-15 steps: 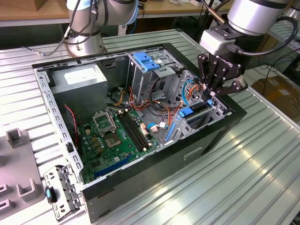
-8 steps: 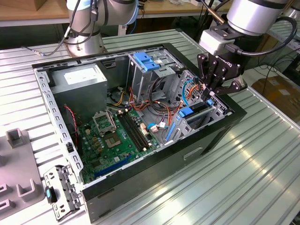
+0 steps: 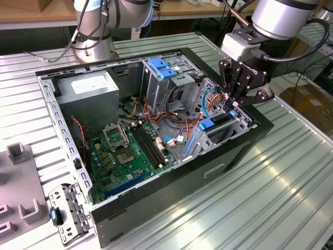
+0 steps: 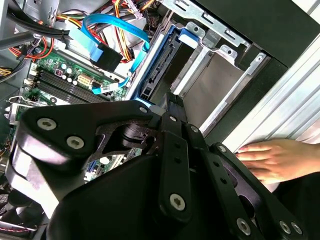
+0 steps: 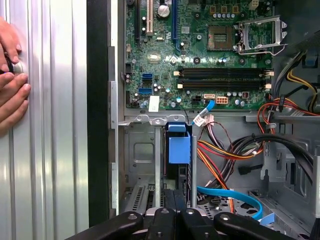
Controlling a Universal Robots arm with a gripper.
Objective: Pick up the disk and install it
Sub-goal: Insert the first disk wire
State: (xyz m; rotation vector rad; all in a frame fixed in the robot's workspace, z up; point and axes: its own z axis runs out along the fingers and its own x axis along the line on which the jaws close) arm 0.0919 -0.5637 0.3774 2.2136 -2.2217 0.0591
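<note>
"While the black computer case (image 3: 171, 200) is being borne, side open, by the ribbed aluminium table (image 3: 281, 177), where is the disk (image 3: 218, 122) being kept?"

"It is being held on edge in the drive bay (image 3: 243, 123) at the case's front corner, toward the exterior view's right. Its blue side rail (image 5: 179, 149) is being shown in the first wrist view."

"And the gripper (image 3: 232, 103)?"

"It is being hung directly over that bay, clenched, with nothing being gripped between its fingers. The tips are being kept right at the disk's upper edge, though contact cannot be judged."

"What is being housed in the case?"

"A green motherboard (image 3: 130, 151) is being carried flat on its floor, and a grey power-supply box (image 3: 88, 91) is being seated in the far corner. A blue latch (image 3: 162, 67) is being carried atop the metal drive cage (image 3: 156, 89). Cables (image 3: 179, 121) are being draped between cage and bay."

"And the room?"

"A second robot arm's base (image 3: 93, 44) is being borne by the table behind the case, with a wooden bench (image 3: 31, 11) being glimpsed beyond. A cardboard box (image 3: 311, 100) is being seen past the table's edge on the exterior view's right. Grey fixture blocks (image 3: 18, 151) and a loose metal bracket (image 3: 67, 213) are being carried toward the exterior view's left. A person's hand (image 4: 274, 159) is being rested on the table just beside the case's outer wall."
</note>
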